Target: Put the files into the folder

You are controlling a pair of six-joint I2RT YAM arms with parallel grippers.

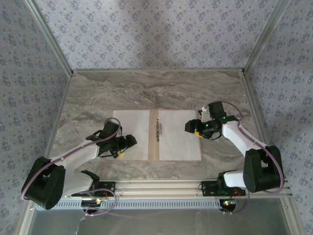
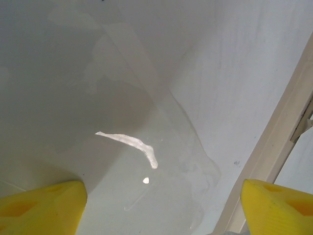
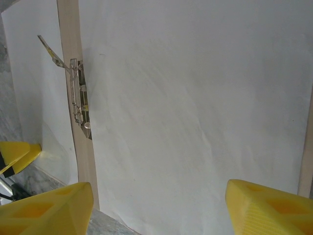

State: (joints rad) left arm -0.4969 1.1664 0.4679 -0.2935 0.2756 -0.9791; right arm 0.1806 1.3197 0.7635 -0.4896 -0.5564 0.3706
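Lying open and flat: thin tan-brown cardboard folder point(image 1: 154, 147), mid-way across the grey marbled surface point(image 1: 161, 90), towards its near edge. Two plain white paper sheets rest on it, left sheet point(image 1: 133, 132) and right sheet point(image 1: 177, 139), either side of the dark metal clip point(image 1: 158, 129) at the spine. Over the left sheet, left gripper point(image 1: 131, 142) spread, empty. Over the right sheet's right edge, right gripper point(image 1: 189, 127) spread, empty.

No legible text, label, brand, number or sign is recorded in any view. Blank faces are noted on the files point(image 1: 178, 139); no readable marking is found on the folder point(image 1: 154, 147) or its clip point(image 3: 78, 93).
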